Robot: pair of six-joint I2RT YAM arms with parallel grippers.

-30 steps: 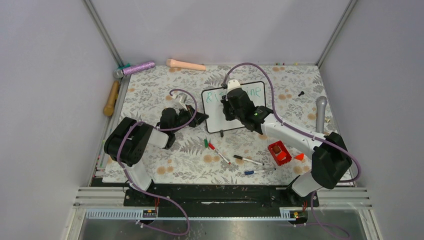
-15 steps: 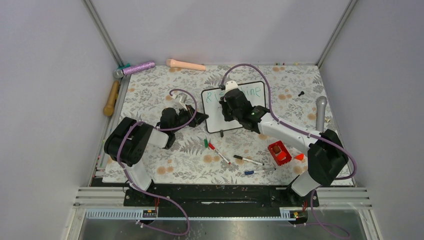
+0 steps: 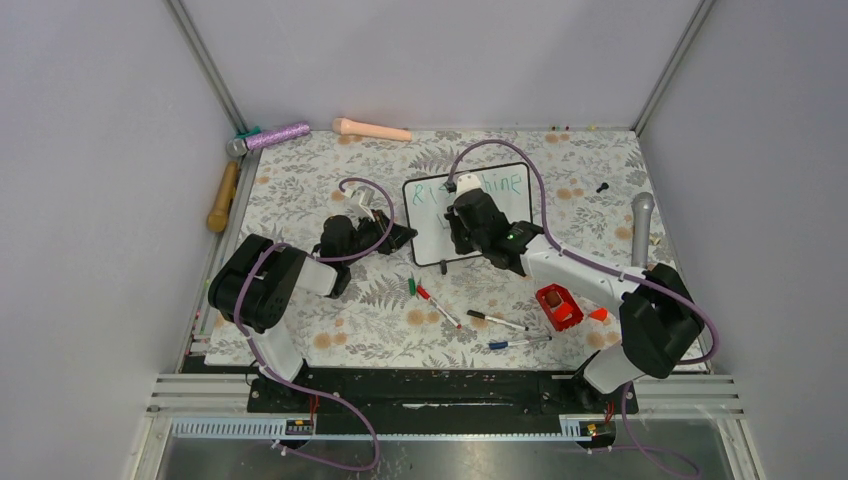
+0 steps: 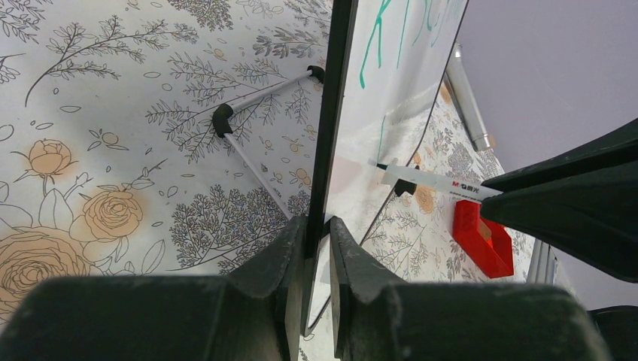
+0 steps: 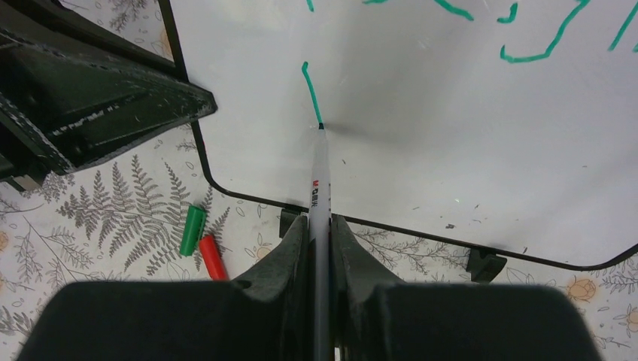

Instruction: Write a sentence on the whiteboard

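Note:
The whiteboard (image 3: 428,243) stands tilted at the table's middle, its black frame edge-on in the left wrist view (image 4: 329,113). My left gripper (image 3: 405,236) is shut on the board's left edge, its jaws (image 4: 318,226) pinching the frame. My right gripper (image 3: 458,232) is over the board, shut (image 5: 319,226) on a white marker (image 5: 319,188) whose tip touches the board's lower left. A short green stroke (image 5: 311,90) ends at the tip. Part of the green sentence (image 5: 542,45) shows on the upper line; "Ri" and "hine" are readable, the middle hidden by the arm.
A green cap (image 3: 411,284), a red pen (image 3: 438,305), a black pen (image 3: 497,320) and a blue pen (image 3: 515,343) lie near the board. A red box (image 3: 558,305) sits to the right. A grey microphone (image 3: 640,228) and a wooden handle (image 3: 222,196) lie at the sides.
My right gripper has shifted slightly toward the near side with the marker on the board. The left gripper and the board have not moved.

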